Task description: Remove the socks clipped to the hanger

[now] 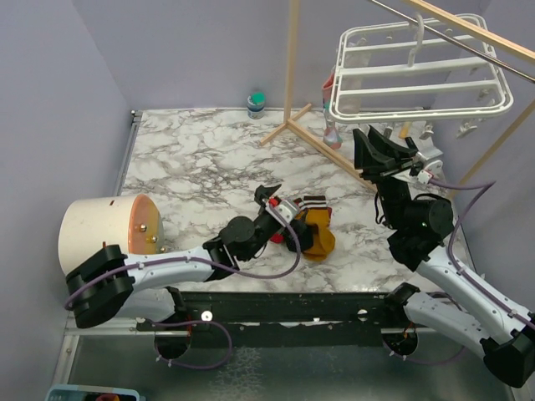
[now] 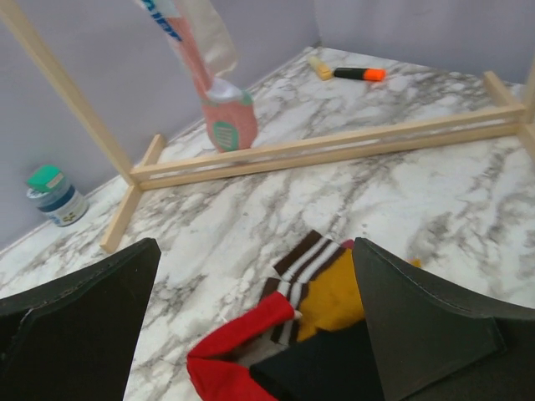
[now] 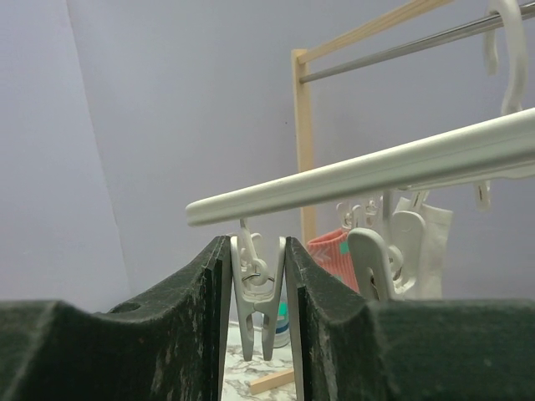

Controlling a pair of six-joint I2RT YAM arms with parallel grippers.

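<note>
A pile of socks lies on the marble table: mustard yellow [image 1: 320,236], maroon-and-white striped [image 1: 313,203], red [image 2: 226,359] and black [image 2: 326,368]. My left gripper [image 1: 274,205] moves well above this pile with its jaws wide open [image 2: 255,251] and nothing between them. The white grid hanger [image 1: 418,75] hangs from the rack at the back right. A pink-and-teal sock [image 2: 226,117] still hangs from it and also shows in the right wrist view [image 3: 333,255]. My right gripper [image 1: 389,152] is raised under the hanger bar [image 3: 376,171] and is opening around a white clip [image 3: 257,292] that holds no sock.
The light wooden rack stand [image 1: 292,83] crosses the back of the table, its base bar [image 2: 334,146] on the marble. A green-lidded jar [image 1: 257,103] stands at the back. A cream cylinder [image 1: 109,234] lies at the left. An orange marker [image 2: 359,73] lies behind the rack.
</note>
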